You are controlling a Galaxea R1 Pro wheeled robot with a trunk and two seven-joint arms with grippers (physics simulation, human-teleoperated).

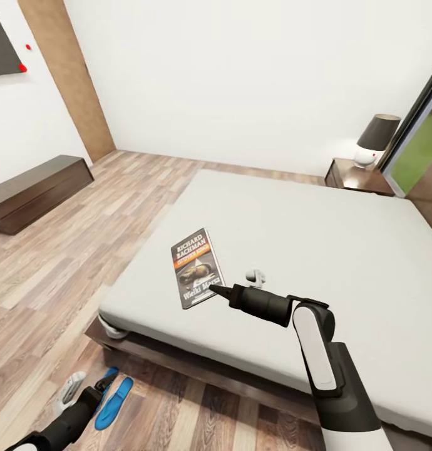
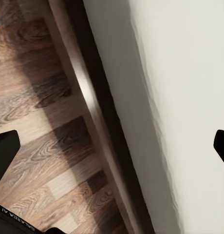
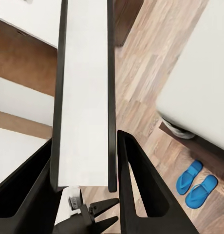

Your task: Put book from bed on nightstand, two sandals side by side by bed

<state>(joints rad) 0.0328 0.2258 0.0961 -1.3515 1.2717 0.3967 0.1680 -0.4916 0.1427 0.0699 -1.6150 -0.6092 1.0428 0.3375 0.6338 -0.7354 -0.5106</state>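
— Where is the small dark-covered paperback book (image 1: 197,267) with the white "RICHARD BACHMAN" title and orange band?

— It is held in the air by the right gripper, in front of the near left part of the pale grey-white mattress of the large low bed (image 1: 316,250). The right gripper (image 1: 217,290), black and pointed, meets its near corner. In the right wrist view the book (image 3: 85,92) appears edge-on, a white page block between two thin dark covers, standing between the two black fingers (image 3: 136,180), which are clamped on it.

— And the two bright blue open-backed plastic sandals (image 1: 114,393)?

— On the brown wood-plank floor (image 1: 59,263), just off the bed's near left corner, lying side by side (the right wrist view also catches the pair (image 3: 197,183) beside the bed's dark wooden frame).

— The left gripper (image 1: 71,388)?

— It hangs low over the floor next to the sandals. In the left wrist view its dark fingertips (image 2: 5,151) stand far apart, at opposite sides of the picture, with nothing between them but floor planks, bed frame and mattress side.

— Anything by the far wall?

— The glossy dark-brown wooden nightstand (image 1: 357,176) stands beyond the bed's far right corner, carrying a black-shaded, white-based lamp (image 1: 374,141). A long low dark cabinet (image 1: 34,191) stands along the left wall.
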